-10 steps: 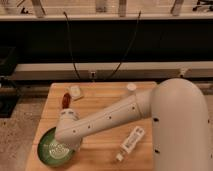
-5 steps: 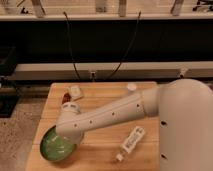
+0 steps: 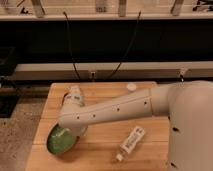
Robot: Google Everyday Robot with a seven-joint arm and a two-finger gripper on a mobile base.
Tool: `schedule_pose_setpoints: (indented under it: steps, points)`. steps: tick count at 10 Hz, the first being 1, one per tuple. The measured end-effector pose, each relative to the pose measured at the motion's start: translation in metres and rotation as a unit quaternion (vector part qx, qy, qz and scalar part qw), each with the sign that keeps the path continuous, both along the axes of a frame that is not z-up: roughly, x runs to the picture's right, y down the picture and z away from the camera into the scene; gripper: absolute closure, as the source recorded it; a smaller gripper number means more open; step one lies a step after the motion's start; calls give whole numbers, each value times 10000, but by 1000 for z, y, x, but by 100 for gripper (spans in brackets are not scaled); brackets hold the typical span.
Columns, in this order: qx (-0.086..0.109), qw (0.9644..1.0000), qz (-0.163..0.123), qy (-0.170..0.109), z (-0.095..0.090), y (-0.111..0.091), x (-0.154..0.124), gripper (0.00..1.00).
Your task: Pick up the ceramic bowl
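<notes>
The green ceramic bowl (image 3: 59, 141) is at the front left corner of the wooden table (image 3: 105, 92). It looks tilted, its far side raised under the end of my arm. Only its near, lower part shows; the arm covers the rest. My gripper (image 3: 69, 131) is at the bowl's upper rim, hidden behind the white wrist, and where it meets the bowl cannot be seen. The white arm runs from the right of the view across the table to the bowl.
A white bottle (image 3: 131, 141) lies on its side at the front middle. A small white cup (image 3: 131, 87) stands near the back edge. A white container (image 3: 75, 95) stands behind my wrist. Two black cables hang down behind the table.
The bowl lay flat at the front left a second ago; now it is tipped up and a little to the right. The end of my arm has risen and covers the red item.
</notes>
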State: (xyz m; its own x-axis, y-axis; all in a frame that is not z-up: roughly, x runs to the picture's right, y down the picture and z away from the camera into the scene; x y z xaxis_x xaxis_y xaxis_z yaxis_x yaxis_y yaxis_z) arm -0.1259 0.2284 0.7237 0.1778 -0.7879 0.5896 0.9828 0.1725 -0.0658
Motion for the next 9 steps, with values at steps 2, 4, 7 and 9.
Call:
schedule_pose_setpoints:
  steps: [2, 4, 7, 9]
  points:
    - [0, 10000, -41, 16, -8, -11, 5, 98]
    - [60, 10000, -66, 26, -9, -29, 11, 98]
    - [86, 9999, -105, 50, -12, -37, 16, 98]
    - [133, 9998, -124, 29, -10, -49, 20, 98]
